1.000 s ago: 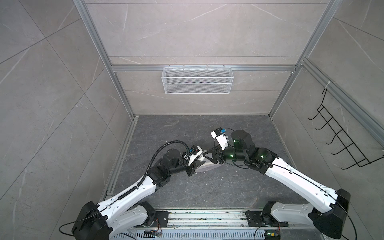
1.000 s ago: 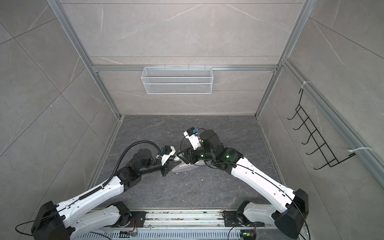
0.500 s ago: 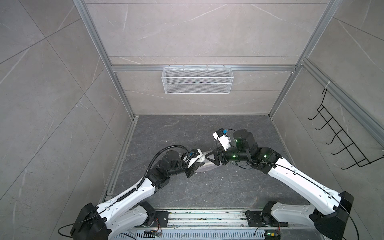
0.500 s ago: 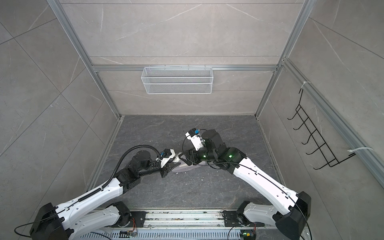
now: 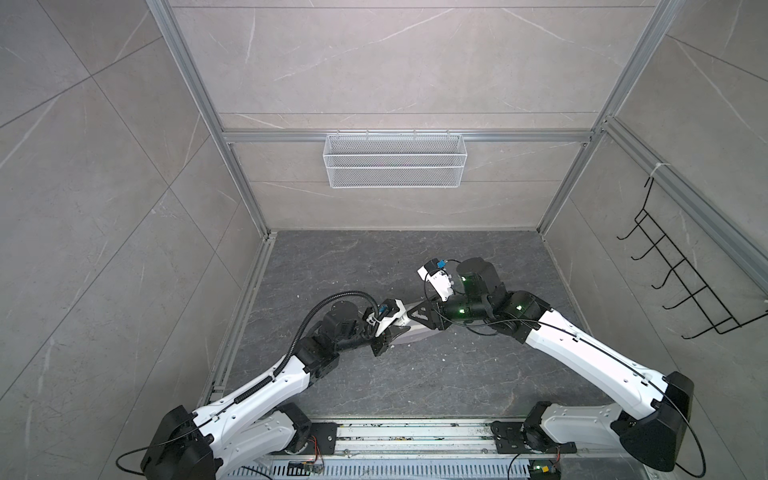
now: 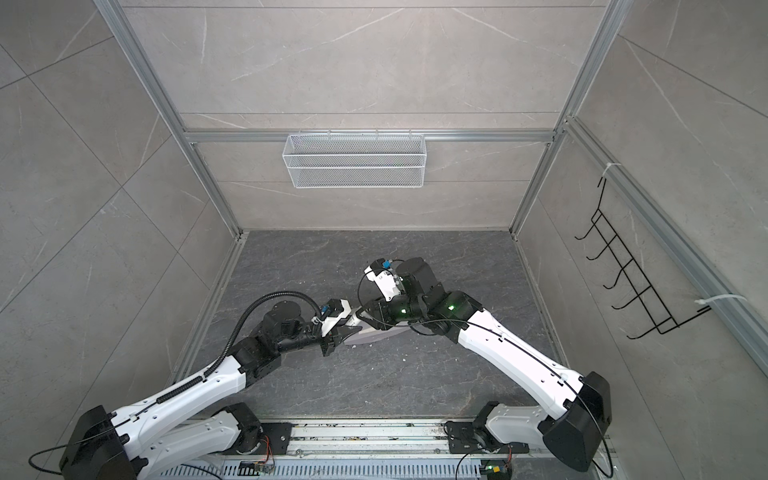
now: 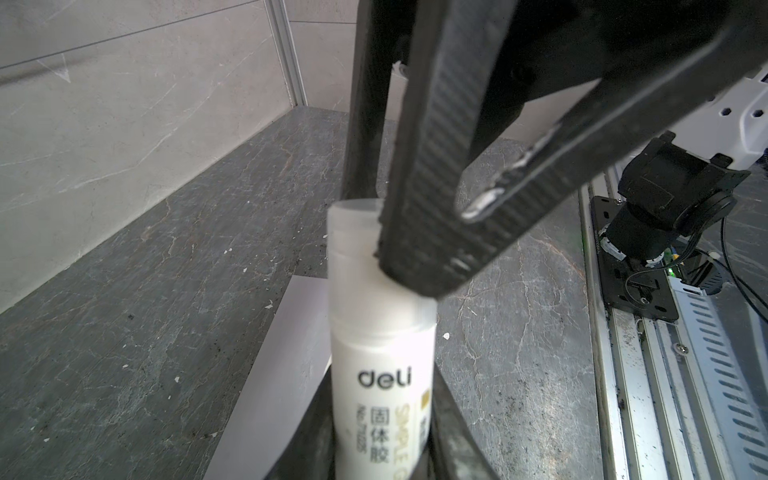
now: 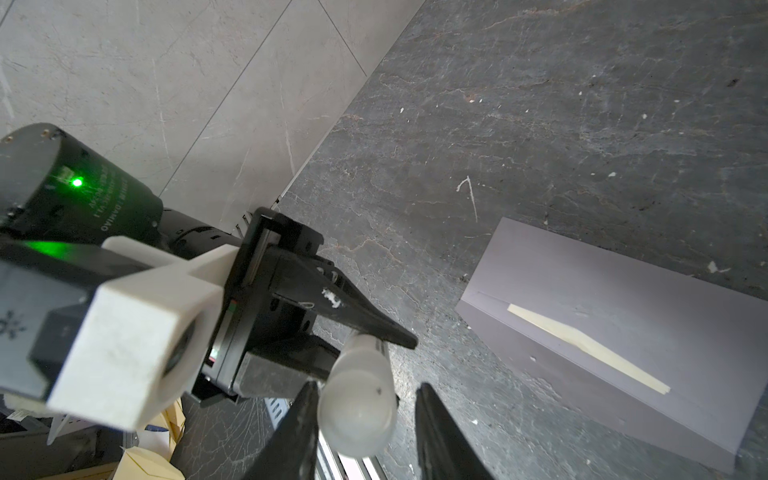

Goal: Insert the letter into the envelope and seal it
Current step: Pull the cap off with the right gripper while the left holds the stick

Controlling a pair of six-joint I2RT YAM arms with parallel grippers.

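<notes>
My left gripper is shut on the body of a white glue stick, held above the floor. My right gripper is open, its jaws either side of the stick's translucent cap. One finger touches the cap and a gap shows at the other. The two grippers meet mid-floor in both top views, left gripper facing right gripper. The lavender-grey envelope lies flat on the floor under them. A narrow tan strip runs along its flap line. I cannot tell whether that is the letter.
A white wire basket hangs on the back wall. A black hook rack is on the right wall. The arms' metal rail runs along the front edge. White flecks dot the dark stone floor.
The right gripper's jaws have narrowed around the glue stick's cap. Both grippers shifted slightly. The left gripper's hold on the stick is unchanged.
</notes>
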